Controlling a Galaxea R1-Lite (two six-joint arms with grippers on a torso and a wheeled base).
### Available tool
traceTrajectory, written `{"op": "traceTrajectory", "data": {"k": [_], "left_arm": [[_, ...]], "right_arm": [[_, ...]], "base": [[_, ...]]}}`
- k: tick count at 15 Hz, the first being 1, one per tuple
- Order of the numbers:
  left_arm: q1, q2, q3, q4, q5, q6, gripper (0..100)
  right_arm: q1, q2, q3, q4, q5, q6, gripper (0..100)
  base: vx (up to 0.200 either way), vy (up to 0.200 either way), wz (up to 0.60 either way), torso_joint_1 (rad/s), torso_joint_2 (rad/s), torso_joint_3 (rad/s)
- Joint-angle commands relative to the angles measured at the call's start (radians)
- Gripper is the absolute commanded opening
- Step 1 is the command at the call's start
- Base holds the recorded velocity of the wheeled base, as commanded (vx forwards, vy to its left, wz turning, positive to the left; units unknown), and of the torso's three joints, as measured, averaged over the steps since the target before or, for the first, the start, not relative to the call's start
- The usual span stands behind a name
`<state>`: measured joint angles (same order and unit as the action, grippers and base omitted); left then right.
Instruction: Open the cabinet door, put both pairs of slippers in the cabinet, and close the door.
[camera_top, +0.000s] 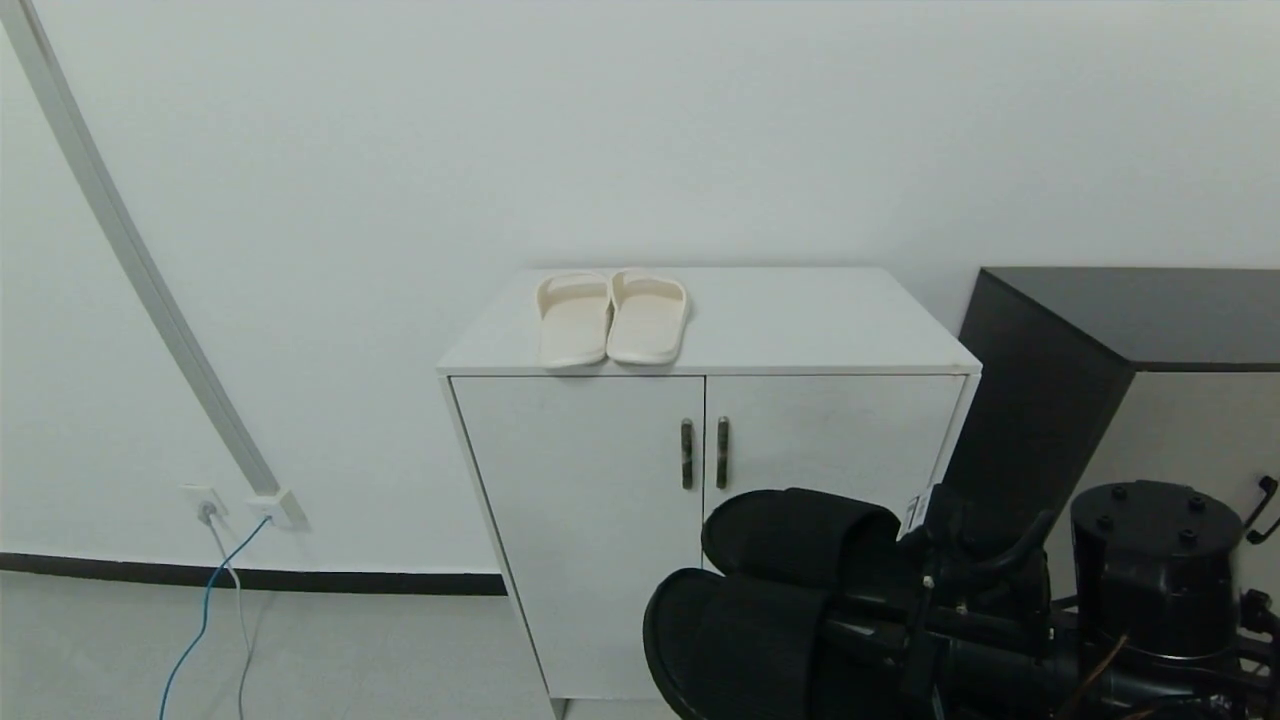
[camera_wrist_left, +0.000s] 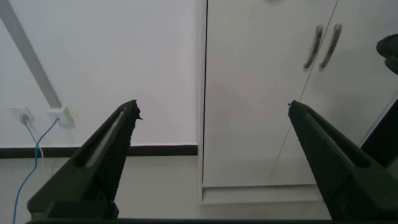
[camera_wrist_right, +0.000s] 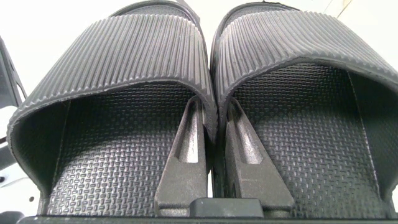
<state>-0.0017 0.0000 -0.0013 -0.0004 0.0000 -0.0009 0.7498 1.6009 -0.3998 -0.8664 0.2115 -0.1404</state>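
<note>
Cabinet (camera_top: 700, 480) is white and stands against the wall with both doors shut. Its left door (camera_top: 580, 520) and right door (camera_top: 830, 430) meet at the middle. A dark unit (camera_top: 1100, 330) stands just beside it on the robot's right.

Black slippers (camera_top: 790, 580) are held low in front of the right door, toes toward the cabinet, off the floor. In the right wrist view the right jaws are pressed together on the pair. One finger (camera_wrist_right: 186, 155) sits inside each slipper, pinching the two inner walls between them.

Cream slippers (camera_top: 612, 318) lie side by side on the cabinet's top, left of centre near the front edge, soles down.

Left jaws are spread wide and hold nothing. Their fingers (camera_wrist_left: 106, 155) point at the cabinet's left door and the wall beside it.

Two handles (camera_top: 687, 453) are upright bars, close together at the door seam.

Step, as I judge it: opening the door. It is not yet done, one pair is already in hand, and none is stowed.

Next move probably falls to the free left jaws: line up on a handle, close around the bar and pull along the hinge arc. The black pair hangs near the right door's swing, so it likely needs to be kept clear.
</note>
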Motion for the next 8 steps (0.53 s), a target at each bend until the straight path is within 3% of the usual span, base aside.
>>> {"op": "traceTrajectory", "data": {"k": [1, 8], "left_arm": [[0.000, 0.002, 0.000, -0.001, 0.000, -0.001, 100], [0.000, 0.002, 0.000, 0.000, 0.000, 0.001, 100]], "right_arm": [[0.002, 0.002, 0.002, 0.000, 0.000, -0.001, 0], [0.020, 0.005, 0.009, -0.002, -0.001, -0.021, 0]], "base": [[0.000, 0.000, 0.00, -0.193, 0.52, 0.320], [0.000, 0.000, 0.00, -0.169, 0.50, 0.326]]}}
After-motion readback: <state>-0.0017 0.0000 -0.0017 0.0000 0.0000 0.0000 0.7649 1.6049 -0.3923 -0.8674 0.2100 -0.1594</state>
